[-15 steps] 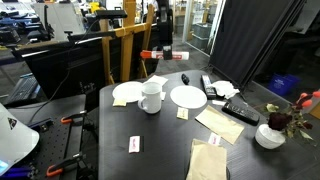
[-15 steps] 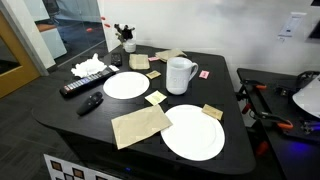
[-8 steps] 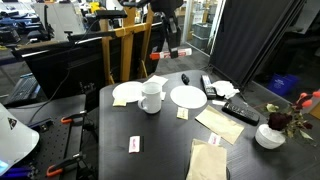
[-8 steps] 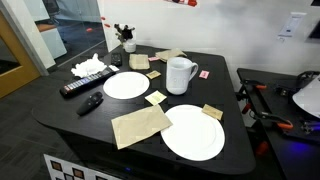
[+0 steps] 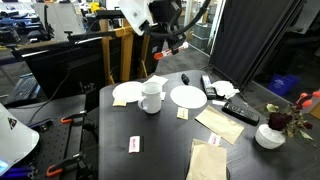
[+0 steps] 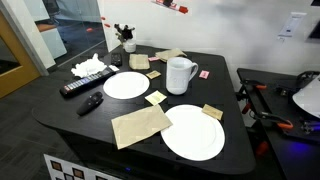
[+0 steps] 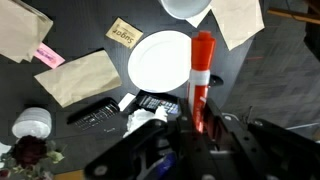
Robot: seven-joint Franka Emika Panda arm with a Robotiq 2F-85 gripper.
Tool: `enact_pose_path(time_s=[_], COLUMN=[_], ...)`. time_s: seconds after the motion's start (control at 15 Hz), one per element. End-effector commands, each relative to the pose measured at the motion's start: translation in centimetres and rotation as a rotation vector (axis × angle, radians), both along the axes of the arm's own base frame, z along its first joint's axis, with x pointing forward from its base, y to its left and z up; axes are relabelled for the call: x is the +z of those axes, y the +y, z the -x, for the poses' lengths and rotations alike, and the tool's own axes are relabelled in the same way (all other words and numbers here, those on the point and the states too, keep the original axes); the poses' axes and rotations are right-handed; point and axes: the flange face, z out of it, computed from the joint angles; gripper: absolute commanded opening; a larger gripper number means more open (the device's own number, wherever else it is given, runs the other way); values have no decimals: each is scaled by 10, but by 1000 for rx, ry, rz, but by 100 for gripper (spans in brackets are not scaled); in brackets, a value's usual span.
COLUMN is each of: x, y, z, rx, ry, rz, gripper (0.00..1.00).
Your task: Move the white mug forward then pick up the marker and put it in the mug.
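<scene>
The white mug (image 5: 151, 97) stands upright between two plates near the table's middle, its handle to the side; it also shows in the other exterior view (image 6: 180, 75). My gripper (image 5: 171, 42) hangs high above the far side of the table, well clear of the mug. It is shut on the red marker (image 7: 203, 70), whose white band and red tip stick out past the fingers (image 7: 203, 125). The marker shows as a red sliver at the top edge of an exterior view (image 6: 172, 7). A white round rim at the top edge of the wrist view (image 7: 187, 8) may be the mug.
Two flat white plates (image 5: 188, 96) (image 5: 127, 92) flank the mug. Brown napkins (image 5: 218, 125), small cards (image 5: 135, 144), a remote (image 5: 240, 108), crumpled tissue (image 6: 88, 67) and a low white bowl with flowers (image 5: 270, 136) lie about the black table (image 6: 60, 120).
My gripper has sunk a little and swung over the far side of the table with the marker in it. The marker's red tip now shows at the top of an exterior view. The mug has not moved.
</scene>
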Motion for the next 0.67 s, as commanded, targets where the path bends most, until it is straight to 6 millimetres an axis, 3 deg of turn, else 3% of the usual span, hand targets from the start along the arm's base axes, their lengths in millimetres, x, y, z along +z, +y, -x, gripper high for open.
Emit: enact_pose_path(time_s=[0.0,0.6], x=[-6,-21], y=[0,-2], z=[-1,-6], rx=[110,375], ry=[-93,-362], rz=[-36,-112], gripper=[5,5])
